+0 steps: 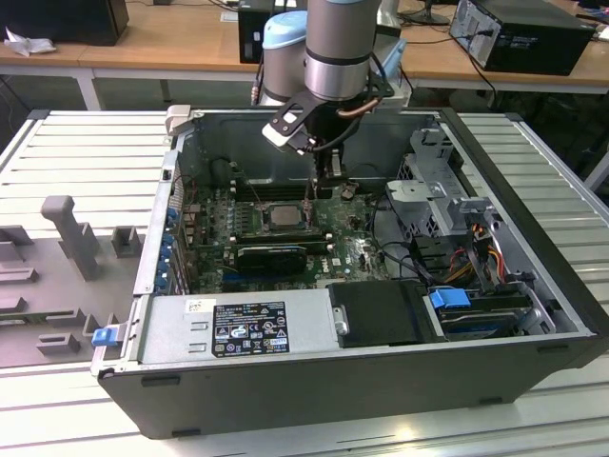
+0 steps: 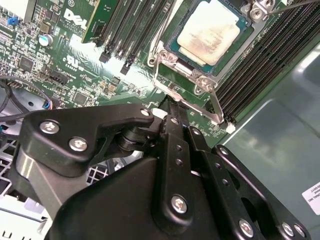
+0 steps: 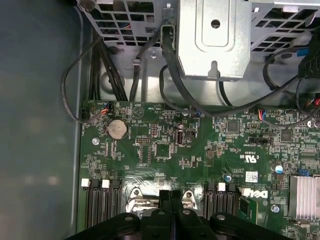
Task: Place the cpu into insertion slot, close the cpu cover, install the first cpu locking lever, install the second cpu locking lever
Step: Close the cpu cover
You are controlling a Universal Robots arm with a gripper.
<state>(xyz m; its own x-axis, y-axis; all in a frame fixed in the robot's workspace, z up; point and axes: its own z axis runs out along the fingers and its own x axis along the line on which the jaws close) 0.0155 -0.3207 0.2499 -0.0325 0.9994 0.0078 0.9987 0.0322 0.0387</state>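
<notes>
Tool (image 1: 330, 179) reaches down inside the open computer case (image 1: 533, 286). Its fingers (image 3: 164, 202) are pressed together in the first wrist view, nothing seen between them. cpu (image 2: 209, 31) lies flat in insertion slot (image 2: 231, 50), pale face up, on the green motherboard (image 3: 200, 150). In the exterior view, cpu sits near the tool, at its 8 o'clock. Case rests on the slatted worktop (image 1: 76, 162).

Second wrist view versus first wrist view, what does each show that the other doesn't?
Second wrist view: the cpu, pale face up. First wrist view: a coin battery, black cables and a metal bracket. In both wrist views: the shut gripper, the green motherboard and black memory slots.
</notes>
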